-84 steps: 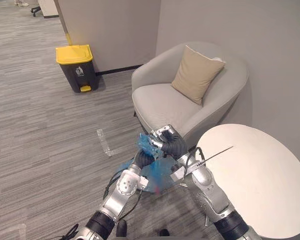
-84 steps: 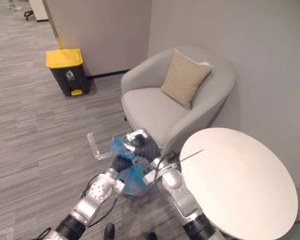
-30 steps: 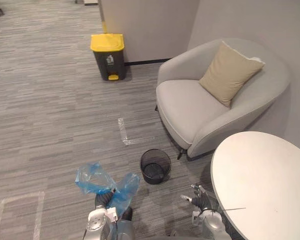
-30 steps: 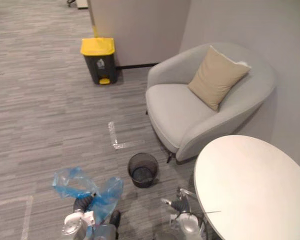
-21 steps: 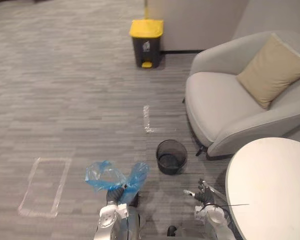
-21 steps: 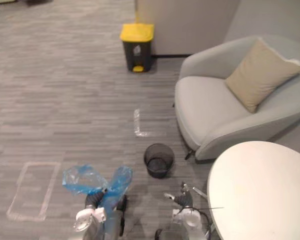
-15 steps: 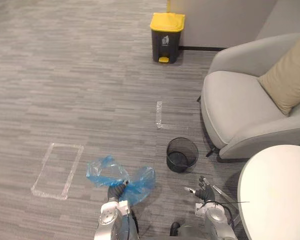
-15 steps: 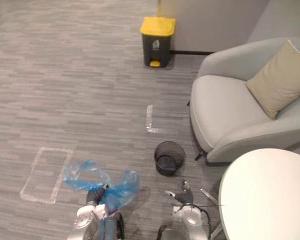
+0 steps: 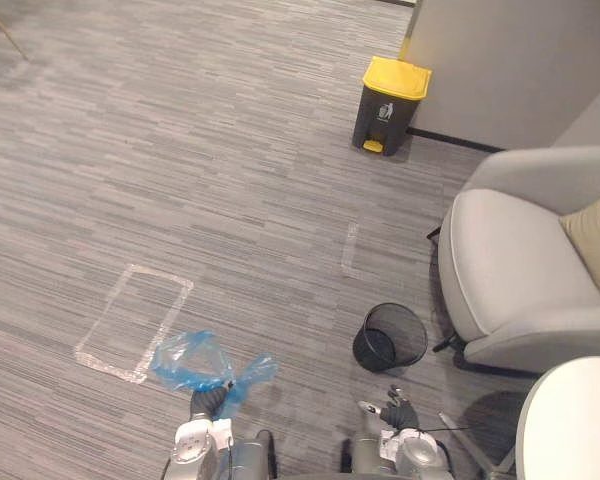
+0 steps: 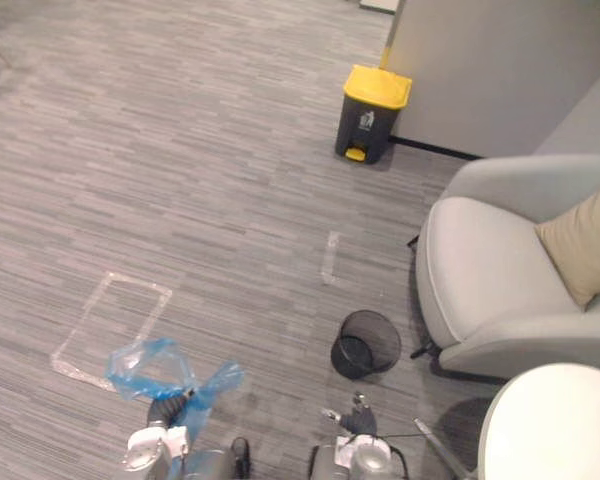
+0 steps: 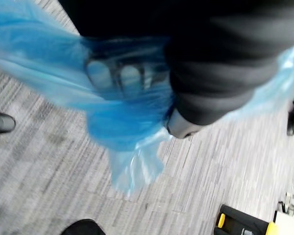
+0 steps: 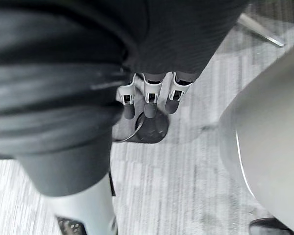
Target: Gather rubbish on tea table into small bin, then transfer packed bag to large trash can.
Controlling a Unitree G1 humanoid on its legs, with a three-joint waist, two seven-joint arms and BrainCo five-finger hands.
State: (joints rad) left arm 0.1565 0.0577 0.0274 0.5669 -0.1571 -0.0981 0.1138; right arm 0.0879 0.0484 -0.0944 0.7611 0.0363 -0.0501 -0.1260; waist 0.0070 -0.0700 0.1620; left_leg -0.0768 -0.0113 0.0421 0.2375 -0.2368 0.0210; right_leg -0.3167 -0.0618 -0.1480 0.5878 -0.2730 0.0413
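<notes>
A blue plastic bag [image 9: 192,362] bunches up above my left hand [image 9: 208,403] at the lower left, held over the floor. In the left wrist view the fingers are curled into the blue bag [image 11: 122,127], and its plastic wraps around them. My right hand [image 9: 398,414] hangs low at the bottom centre with nothing in it. Its fingers [image 12: 147,100] are straight in the right wrist view. The small black mesh bin [image 9: 390,337] stands on the floor just ahead of the right hand. The large dark trash can with a yellow lid [image 9: 388,103] stands far ahead by the wall.
A grey armchair [image 9: 520,270] with a tan cushion [image 9: 595,240] fills the right side. The white round tea table [image 9: 575,420] is at the lower right corner. A taped rectangle [image 9: 135,322] and a tape strip [image 9: 350,248] mark the grey carpet.
The camera has swung left, so the chair and table slid to the right. The bag left the right hand and now hangs from my left hand alone; the right hand has dropped low.
</notes>
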